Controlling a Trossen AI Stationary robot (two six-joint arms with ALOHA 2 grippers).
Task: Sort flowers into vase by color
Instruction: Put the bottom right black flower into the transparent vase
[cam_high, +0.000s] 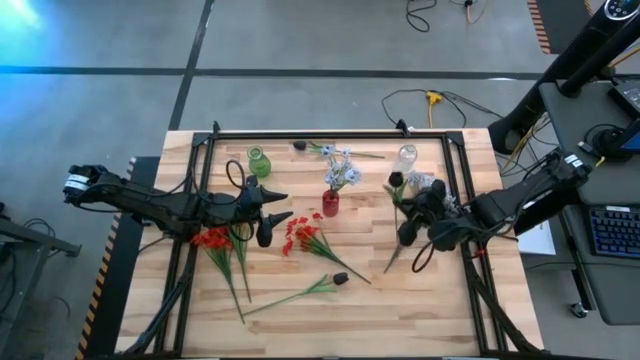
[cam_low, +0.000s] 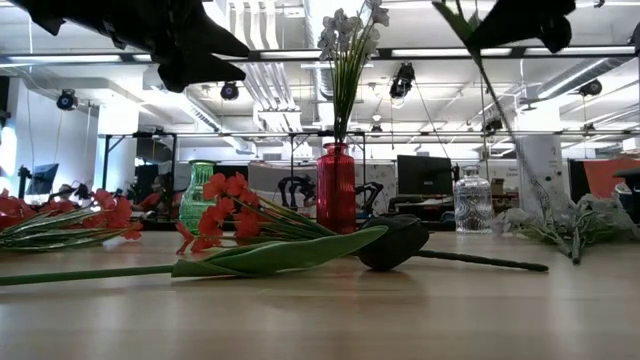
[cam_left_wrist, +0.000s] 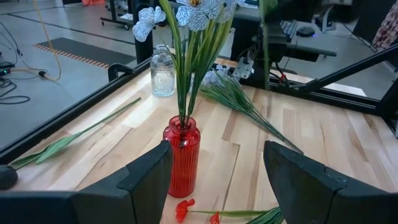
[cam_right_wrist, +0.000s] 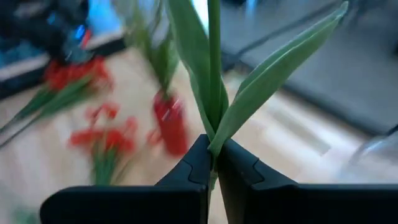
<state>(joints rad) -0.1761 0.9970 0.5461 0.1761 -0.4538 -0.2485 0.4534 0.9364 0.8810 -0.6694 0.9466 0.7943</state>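
Observation:
My right gripper (cam_high: 407, 232) is shut on the thin green stalk of a dark-budded flower (cam_high: 396, 181), lifted above the right side of the table; the right wrist view shows its stem and leaves (cam_right_wrist: 214, 93) pinched between the fingers (cam_right_wrist: 186, 171). My left gripper (cam_high: 283, 207) is open just left of the red vase (cam_high: 330, 204), which holds pale blue-white flowers (cam_high: 340, 170). That red vase (cam_left_wrist: 181, 155) stands right ahead of the left fingers (cam_left_wrist: 146, 180). Red flowers (cam_high: 300, 235) lie near the table's middle and more red ones (cam_high: 212, 240) under the left arm. A dark-budded flower (cam_high: 340, 278) lies near the front.
A green vase (cam_high: 259, 162) stands at the back left and a clear glass vase (cam_high: 407, 157) at the back right. Another dark-budded stem (cam_high: 300, 146) lies along the back edge. Pale flowers (cam_high: 425, 183) lie by the right arm. A black frame (cam_high: 330, 133) rims the table.

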